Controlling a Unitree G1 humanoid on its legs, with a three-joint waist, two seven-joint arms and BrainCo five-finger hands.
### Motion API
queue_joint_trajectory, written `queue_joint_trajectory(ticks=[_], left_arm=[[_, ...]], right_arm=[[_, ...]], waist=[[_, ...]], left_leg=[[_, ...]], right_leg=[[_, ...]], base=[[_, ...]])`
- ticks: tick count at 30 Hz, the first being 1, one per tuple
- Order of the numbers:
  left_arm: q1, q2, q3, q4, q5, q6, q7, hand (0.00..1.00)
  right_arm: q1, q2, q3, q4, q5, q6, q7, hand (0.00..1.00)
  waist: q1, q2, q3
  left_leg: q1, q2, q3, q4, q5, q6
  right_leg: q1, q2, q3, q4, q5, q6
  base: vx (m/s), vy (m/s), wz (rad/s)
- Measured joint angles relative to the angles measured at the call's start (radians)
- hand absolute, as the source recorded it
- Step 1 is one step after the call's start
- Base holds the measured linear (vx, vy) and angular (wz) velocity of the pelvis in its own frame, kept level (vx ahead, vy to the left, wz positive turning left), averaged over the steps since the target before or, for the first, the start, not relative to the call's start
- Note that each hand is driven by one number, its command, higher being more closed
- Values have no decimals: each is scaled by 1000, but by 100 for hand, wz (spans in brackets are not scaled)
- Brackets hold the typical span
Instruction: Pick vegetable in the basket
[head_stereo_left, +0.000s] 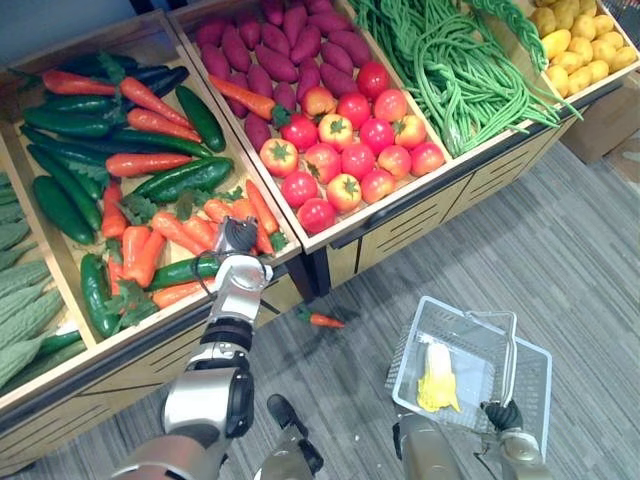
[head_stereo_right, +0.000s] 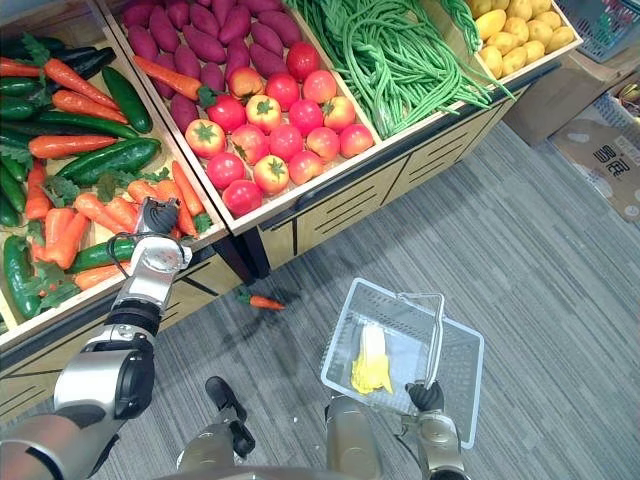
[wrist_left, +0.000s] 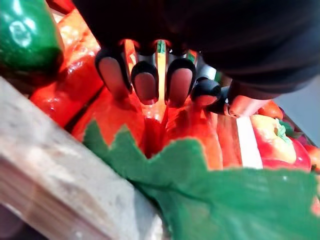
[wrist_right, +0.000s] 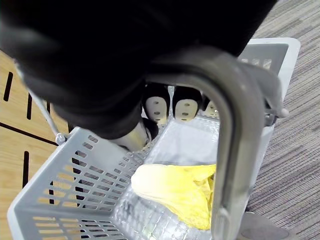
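On floor (head_stereo_left: 500, 240) below crate (head_stereo_left: 110, 375), stray carrot (head_stereo_left: 322, 320). Among carrots (head_stereo_left: 185, 230), left hand (head_stereo_left: 237, 240), grip unreadable. On basket (head_stereo_left: 522, 378) handle, right hand (head_stereo_right: 427, 397) clamped; inside, probably cabbage (head_stereo_left: 437, 378).

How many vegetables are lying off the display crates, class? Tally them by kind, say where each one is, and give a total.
Orange carrot, on the floor: 1
Yellow leafy vegetable, in the basket: 1
Total: 2
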Motion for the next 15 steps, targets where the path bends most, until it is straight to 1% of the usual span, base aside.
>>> queue_joint_trajectory(ticks=[7, 8, 15], left_arm=[[0, 0, 20, 10, -14, 14, -6, 100], [0, 1, 22, 10, -16, 14, -3, 0], [0, 1, 49, 7, -24, 19, 9, 0]], right_arm=[[4, 0, 1, 1, -1, 0, 1, 100], [5, 0, 1, 1, -1, 0, 1, 100], [22, 1, 1, 0, 0, 0, 1, 100]], waist=[[-1, -1, -1], [-1, -2, -2], [-6, -3, -2]], left_leg=[[9, 0, -4, 0, 0, 0], [9, 0, -6, 0, 0, 0], [6, -1, -32, 0, 3, 1]], right_leg=[[15, -2, -6, -5, 0, 0], [15, -3, -7, -5, 0, 0], [30, -8, -33, -7, 0, 0]], base=[[10, -6, 1], [32, -20, 5], [32, -20, 10]])
